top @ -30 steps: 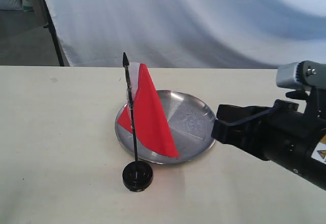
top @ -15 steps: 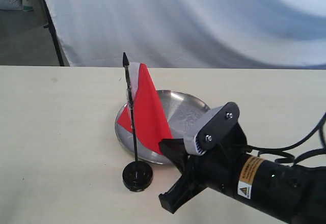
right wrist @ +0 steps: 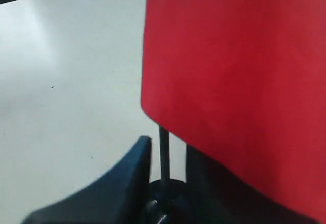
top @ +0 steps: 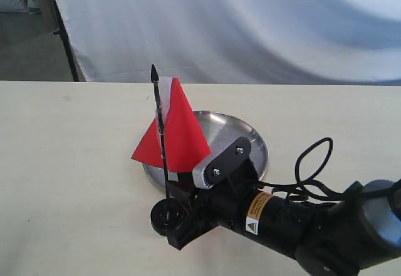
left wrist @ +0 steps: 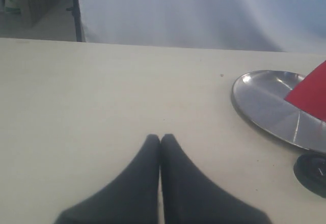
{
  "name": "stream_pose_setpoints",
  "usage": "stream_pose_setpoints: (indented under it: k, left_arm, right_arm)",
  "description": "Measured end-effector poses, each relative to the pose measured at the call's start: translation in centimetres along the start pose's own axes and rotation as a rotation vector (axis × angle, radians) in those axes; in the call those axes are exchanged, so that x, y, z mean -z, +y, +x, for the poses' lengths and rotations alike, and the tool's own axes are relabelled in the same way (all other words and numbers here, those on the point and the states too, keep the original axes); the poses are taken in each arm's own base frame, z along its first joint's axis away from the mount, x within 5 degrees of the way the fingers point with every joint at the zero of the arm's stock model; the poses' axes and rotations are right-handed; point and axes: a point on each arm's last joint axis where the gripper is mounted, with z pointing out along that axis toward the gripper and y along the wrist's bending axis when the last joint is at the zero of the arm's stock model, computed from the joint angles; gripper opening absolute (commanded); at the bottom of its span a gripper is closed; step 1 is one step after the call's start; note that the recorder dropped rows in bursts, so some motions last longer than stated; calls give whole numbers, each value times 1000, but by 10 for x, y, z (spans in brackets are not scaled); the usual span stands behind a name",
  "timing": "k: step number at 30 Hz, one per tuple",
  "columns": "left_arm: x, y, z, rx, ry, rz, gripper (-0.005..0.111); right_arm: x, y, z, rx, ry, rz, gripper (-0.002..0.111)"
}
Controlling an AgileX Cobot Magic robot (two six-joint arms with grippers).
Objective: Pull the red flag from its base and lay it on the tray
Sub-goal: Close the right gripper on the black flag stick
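The red flag [top: 178, 132] stands upright on its thin black pole [top: 161, 144], plugged into the small black base [top: 161, 216] in front of the silver tray [top: 254, 141]. My right gripper [top: 174, 216] is low at the pole's foot, just above the base. In the right wrist view it [right wrist: 167, 147] is open, with one finger [right wrist: 135, 170] on each side of the pole [right wrist: 164, 152] and a gap on both sides. The red cloth [right wrist: 234, 81] drapes over the other finger. My left gripper [left wrist: 160, 138] is shut and empty over bare table, away from the tray [left wrist: 265, 109].
A white cloth backdrop [top: 250, 25] hangs behind the table. A black stand leg [top: 62, 37] is at the back left. The right arm's cable [top: 313, 163] loops above the table beside the tray. The base [left wrist: 311, 170] shows at the edge of the left wrist view.
My right arm swung in from the right across the tray's front to the flag's foot. Its fingers now straddle the pole, and the cloth's lower corner has been pushed out to the left.
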Motion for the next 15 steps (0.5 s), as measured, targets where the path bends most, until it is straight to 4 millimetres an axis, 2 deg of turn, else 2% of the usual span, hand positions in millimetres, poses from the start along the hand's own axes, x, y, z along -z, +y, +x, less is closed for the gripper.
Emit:
stream_pose_setpoints:
  k: [1,2,3,5,12,13,14,15]
  left_arm:
    - [0,0,0,0,0,0,0]
    - [0,0,0,0,0,0,0]
    - [0,0,0,0,0,0,0]
    - [0,0,0,0,0,0,0]
    - [0,0,0,0,0,0,0]
    - [0,0,0,0,0,0,0]
    - [0,0,0,0,0,0,0]
    - [0,0,0,0,0,0,0]
  right_arm:
    - [-3,0,-1,-12,1,-3,67]
    - [-6,-1,-2,-38,12,-1,72]
    - [-9,-2,-3,-56,19,2,73]
    - [-13,-3,-6,-95,34,9,67]
    - [-21,-5,-16,-122,22,15,20]
    - [-22,-6,-17,-122,20,14,7]
    - [-22,-5,-17,-118,19,11,1]
    - [-22,-5,-17,-116,18,9,0]
